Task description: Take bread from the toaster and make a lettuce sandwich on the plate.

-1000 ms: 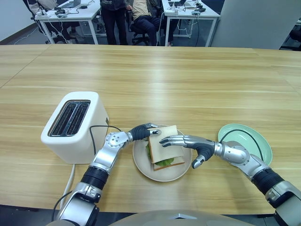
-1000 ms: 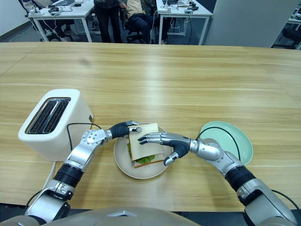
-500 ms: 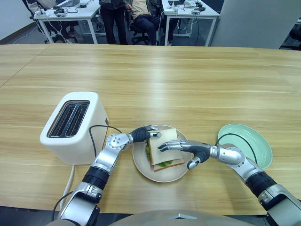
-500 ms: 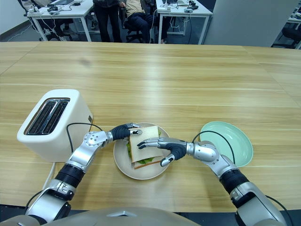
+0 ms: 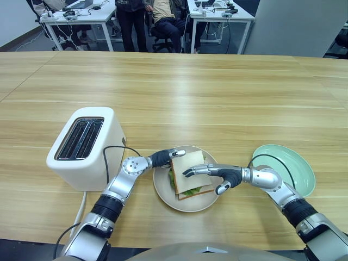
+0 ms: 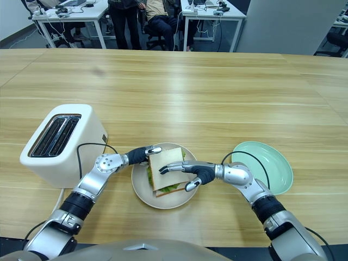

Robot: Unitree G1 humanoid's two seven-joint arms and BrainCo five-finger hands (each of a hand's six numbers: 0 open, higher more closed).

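Note:
A sandwich sits on the beige plate (image 5: 163,191) in front of me: a top bread slice (image 5: 189,165), green lettuce (image 5: 187,191) under it and a bottom slice. The top slice lies tilted. My left hand (image 5: 157,158) is at the plate's left rim, its fingers shut on the slice's upper left corner. From the right, my right hand (image 5: 225,175) stretches its fingers flat over the slice's lower half, thumb hanging beside the sandwich. The white toaster (image 5: 87,142) stands to the left with both slots dark and no bread sticking out.
A pale green plate (image 5: 288,169) lies to the right of the right forearm. A black cord (image 5: 117,147) loops from the left arm's wrist in front of the toaster, and a white cable (image 5: 81,206) runs to the table's near edge. Bare wooden table stretches beyond the plates.
My right hand has moved left and down onto the top slice. The slice and my left hand have hardly moved.

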